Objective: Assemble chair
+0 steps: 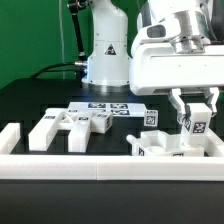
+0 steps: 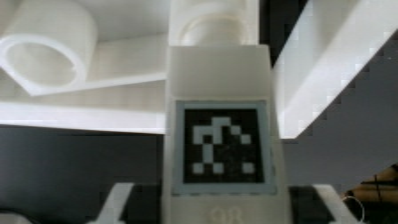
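Well, from where I stand the arm (image 1: 170, 45) is down over the exterior view's right end of the black counter (image 1: 28, 105). Its tool (image 1: 196, 114) is pinching an upright tagged bar (image 1: 197, 127) between its two fingers (image 1: 180, 108). The wrist view shows the same: the tagged bar (image 2: 221, 100) stands square in the middle with a finger close on either side. Directly under it sits a larger blocky part (image 1: 160, 147) of the chair. I can't tell whether the bar touches it or hangs just above. Toward the exterior view's left lie two loose chair pieces (image 1: 52, 130) and (image 1: 98, 121), close beside each other. A small tagged cube (image 1: 151, 116) sits between them and the tool. The marker board (image 1: 105, 106) lies flat behind them, and the long border rail (image 1: 90, 167) runs across the front.
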### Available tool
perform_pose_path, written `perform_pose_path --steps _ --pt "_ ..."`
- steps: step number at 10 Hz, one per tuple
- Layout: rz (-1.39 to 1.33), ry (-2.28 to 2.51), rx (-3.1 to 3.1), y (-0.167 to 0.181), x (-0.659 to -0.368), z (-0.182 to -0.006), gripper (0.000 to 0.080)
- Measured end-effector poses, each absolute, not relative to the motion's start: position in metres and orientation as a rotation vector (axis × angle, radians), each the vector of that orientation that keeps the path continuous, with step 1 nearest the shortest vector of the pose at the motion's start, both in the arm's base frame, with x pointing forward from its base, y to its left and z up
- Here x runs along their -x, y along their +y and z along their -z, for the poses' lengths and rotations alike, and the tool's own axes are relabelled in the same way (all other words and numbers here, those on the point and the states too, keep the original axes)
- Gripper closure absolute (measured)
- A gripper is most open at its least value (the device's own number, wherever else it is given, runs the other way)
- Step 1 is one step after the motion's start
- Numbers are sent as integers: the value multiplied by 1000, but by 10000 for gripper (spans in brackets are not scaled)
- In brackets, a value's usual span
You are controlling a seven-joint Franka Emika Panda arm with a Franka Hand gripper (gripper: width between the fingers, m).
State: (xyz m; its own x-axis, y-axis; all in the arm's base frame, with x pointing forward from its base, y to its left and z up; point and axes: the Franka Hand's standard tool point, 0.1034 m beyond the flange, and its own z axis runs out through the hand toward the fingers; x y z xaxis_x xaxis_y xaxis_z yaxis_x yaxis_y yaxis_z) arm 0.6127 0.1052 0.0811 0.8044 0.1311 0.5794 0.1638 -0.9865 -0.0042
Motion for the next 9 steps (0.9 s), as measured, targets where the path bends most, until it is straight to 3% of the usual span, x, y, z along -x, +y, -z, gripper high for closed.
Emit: perform_pose_path --steps 1,2,3,4,5,9 --pt "909 -242 2939 105 -612 -79 508" --pt "903 -243 2941 105 -611 -77 331" --pt "897 -243 2943 106 -611 -77 215" --pt "897 -243 2943 106 -611 -76 215" --pt "896 -244 2943 106 -611 -76 163" --pt "873 -264 2954 102 -610 -77 151"
